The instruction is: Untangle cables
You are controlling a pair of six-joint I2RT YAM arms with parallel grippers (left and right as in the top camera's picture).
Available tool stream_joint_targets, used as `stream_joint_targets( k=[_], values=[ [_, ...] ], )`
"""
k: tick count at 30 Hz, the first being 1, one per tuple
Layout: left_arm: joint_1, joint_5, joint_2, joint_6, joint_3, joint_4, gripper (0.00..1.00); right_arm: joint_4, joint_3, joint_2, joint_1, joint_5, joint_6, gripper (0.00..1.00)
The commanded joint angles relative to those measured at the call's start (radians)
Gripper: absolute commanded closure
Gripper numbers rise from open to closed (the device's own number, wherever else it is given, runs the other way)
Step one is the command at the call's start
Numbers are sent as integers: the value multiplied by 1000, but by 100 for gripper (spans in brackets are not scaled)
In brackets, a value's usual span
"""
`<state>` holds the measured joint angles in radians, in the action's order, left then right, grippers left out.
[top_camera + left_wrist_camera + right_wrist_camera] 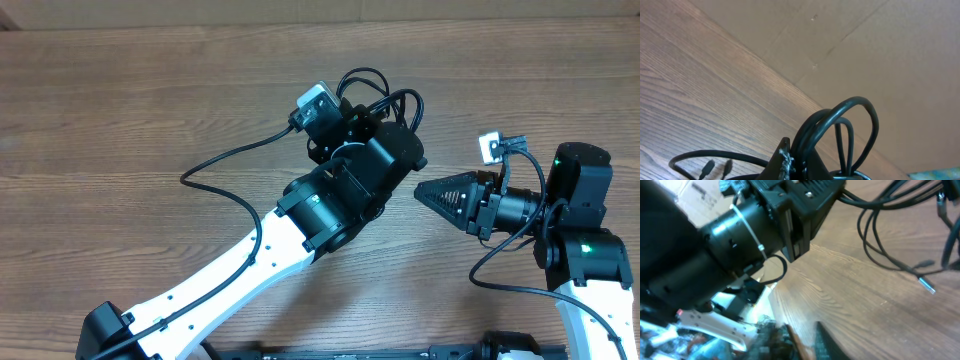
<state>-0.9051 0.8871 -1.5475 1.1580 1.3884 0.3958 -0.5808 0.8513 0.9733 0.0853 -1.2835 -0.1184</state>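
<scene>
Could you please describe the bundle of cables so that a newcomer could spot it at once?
Find the white-and-black left arm reaching across the table from the lower left. At its tip, the fingers pinch thin black cables that arch away in loops. Unlike the single wire trailing leftwards, they are several loops bunched together.

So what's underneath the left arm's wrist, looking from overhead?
Loops of the cables poke out past it, and the wrist camera shows the left gripper shut on them. From overhead the gripper itself and the table under it are covered.
</scene>
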Motion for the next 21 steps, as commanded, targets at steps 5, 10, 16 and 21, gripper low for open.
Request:
stream_joint_targets(
  k=[5, 10, 16, 21],
  values=[
    [3, 35, 0, -63, 15, -3, 96, -2, 6, 21, 7, 34, 14, 58],
    [2, -82, 1, -51, 15, -8, 96, -2, 6, 47, 7, 60, 8, 50],
    [2, -303, 1, 80, 15, -8, 96, -2, 6, 69, 7, 79, -11, 50],
    [2, -468, 1, 276, 15, -8, 96, -6, 6, 69, 7, 143, -11, 49]
  ],
)
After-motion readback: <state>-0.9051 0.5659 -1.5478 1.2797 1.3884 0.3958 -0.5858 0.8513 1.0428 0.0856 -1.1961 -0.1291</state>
